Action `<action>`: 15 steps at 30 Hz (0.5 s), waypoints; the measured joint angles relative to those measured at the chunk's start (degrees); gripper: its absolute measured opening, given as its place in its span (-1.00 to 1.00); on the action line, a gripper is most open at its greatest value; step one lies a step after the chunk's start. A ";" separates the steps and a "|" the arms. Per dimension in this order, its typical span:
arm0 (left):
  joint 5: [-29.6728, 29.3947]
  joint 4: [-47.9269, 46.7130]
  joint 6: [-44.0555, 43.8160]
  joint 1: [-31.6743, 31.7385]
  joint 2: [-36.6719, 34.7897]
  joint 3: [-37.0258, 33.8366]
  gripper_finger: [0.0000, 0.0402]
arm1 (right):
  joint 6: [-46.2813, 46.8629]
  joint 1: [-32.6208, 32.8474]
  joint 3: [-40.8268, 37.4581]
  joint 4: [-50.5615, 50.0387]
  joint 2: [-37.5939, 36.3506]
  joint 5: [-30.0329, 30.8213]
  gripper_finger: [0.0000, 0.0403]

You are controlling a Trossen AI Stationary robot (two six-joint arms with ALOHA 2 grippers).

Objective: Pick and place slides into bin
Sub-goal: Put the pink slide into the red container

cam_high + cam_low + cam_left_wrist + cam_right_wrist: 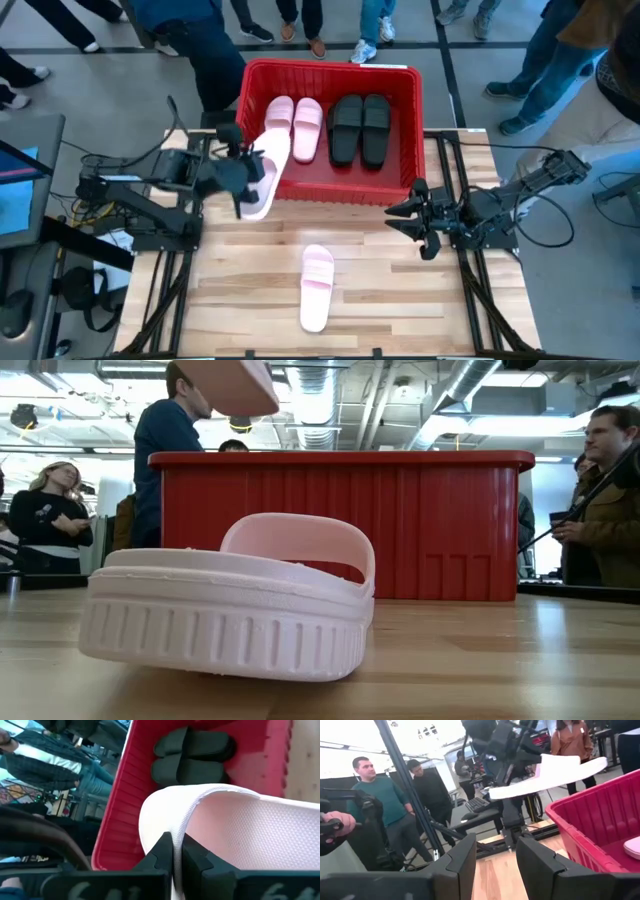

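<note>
Left tool (252, 172) raised near counter's left edge, fingers (165, 851) clamped tight on pale pink slide (266, 170). Right tool (408, 212) near right edge, pointing left, fingers (462, 854) parted, empty.

A pale wooden plank surface (360, 300) carried the objects, its boards running side to side as seen from above. A large red bin (330, 130) stood on the surface's far edge, partly overhanging it toward the people standing behind. One pale pink slide (316, 287) lay alone on the bare wood, near the middle of the front half, well apart from the bin, its length running front to back. From table height, the slide (228, 605) rested sole-down with its wide strap arching upward, the bin's ribbed red wall (400, 525) behind it.
</note>
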 joint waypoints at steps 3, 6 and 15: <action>2.78 4.69 5.26 4.66 0.17 -0.74 -1.00 | 0.02 -0.46 0.00 0.03 0.00 0.00 -0.37; 5.82 8.01 11.31 9.19 0.20 -1.92 -1.00 | 0.06 -0.86 0.00 0.07 0.00 0.00 -0.37; 17.60 17.11 23.96 24.35 2.26 -2.01 -1.00 | 1.54 -1.71 0.00 0.09 0.00 0.03 -0.37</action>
